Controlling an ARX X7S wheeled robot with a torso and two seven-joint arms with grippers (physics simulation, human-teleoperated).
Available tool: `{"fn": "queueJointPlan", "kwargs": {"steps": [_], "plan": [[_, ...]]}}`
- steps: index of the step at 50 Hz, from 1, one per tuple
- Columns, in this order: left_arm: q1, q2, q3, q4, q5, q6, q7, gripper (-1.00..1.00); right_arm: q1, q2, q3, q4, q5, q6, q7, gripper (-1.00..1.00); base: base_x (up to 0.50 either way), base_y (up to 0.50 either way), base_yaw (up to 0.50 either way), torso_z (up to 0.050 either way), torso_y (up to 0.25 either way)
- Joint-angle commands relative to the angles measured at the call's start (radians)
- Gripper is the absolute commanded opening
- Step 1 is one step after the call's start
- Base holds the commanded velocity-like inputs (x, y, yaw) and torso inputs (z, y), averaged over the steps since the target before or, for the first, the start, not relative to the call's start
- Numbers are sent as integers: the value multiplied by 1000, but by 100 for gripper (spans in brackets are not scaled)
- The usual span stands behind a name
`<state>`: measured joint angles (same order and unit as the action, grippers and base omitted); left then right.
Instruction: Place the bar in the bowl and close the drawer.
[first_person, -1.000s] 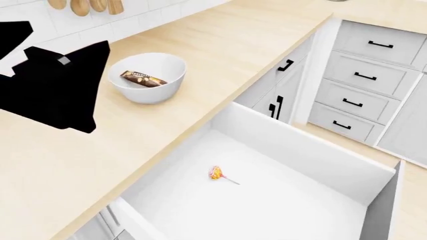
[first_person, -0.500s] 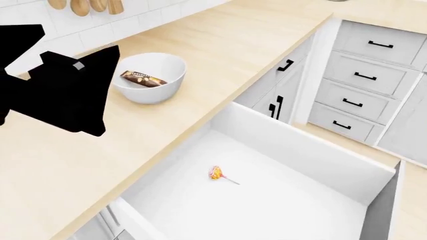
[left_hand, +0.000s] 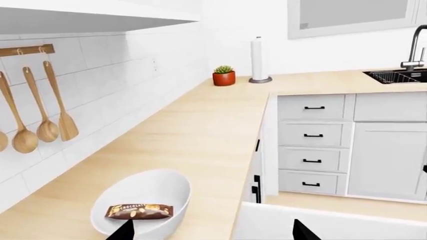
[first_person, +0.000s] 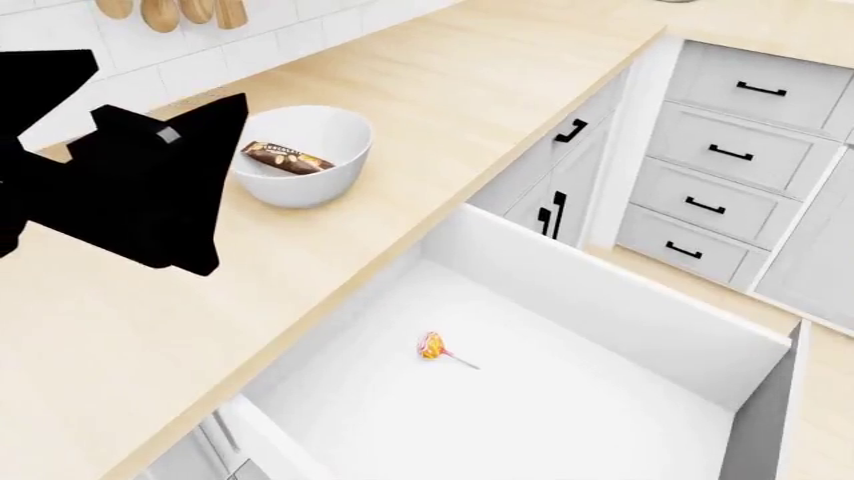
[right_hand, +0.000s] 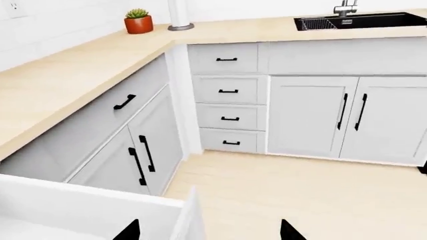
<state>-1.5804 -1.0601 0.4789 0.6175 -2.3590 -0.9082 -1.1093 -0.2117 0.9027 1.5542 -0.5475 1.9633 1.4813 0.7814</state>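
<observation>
Two tools are mine. On my left tool (left_hand: 210, 231) only the dark fingertips (left_hand: 125, 231) show at the lower edge of its wrist frame, set wide apart and holding nothing; my right tool (right_hand: 208, 231) is spread the same way, empty. At the upper left of the head frame, the bar (first_person: 286, 157) lies inside the bowl (first_person: 304, 186), which stands on the counter (first_person: 441, 110). Below it the drawer (first_person: 627, 310) stands pulled out, a lollipop (first_person: 433, 346) on its white floor.
</observation>
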Motion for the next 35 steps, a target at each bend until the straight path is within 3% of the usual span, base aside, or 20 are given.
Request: {"fn": "queueJointPlan", "kwargs": {"steps": [1,8,15,25,35], "plan": [[-8,5,8,1,-4,1,-5,100,-44,-102,99,7,-129,73,-208,100,0,0,0,0,0],[-4,7,11,3,-1,3,-4,100,-74,-154,40,-19,-402,51,-526,100,0,0,0,0,0],[-5,15,18,4,0,4,-6,100,-178,-151,-111,-57,-700,-92,-830,100,0,0,0,0,0],[-11,22,25,5,-2,4,-6,100,-289,-142,-309,-57,-953,-276,-965,100,0,0,0,0,0],[-10,26,29,4,3,4,-1,100,-315,-117,-409,-15,-1057,-374,-1019,100,0,0,0,0,0]]}}
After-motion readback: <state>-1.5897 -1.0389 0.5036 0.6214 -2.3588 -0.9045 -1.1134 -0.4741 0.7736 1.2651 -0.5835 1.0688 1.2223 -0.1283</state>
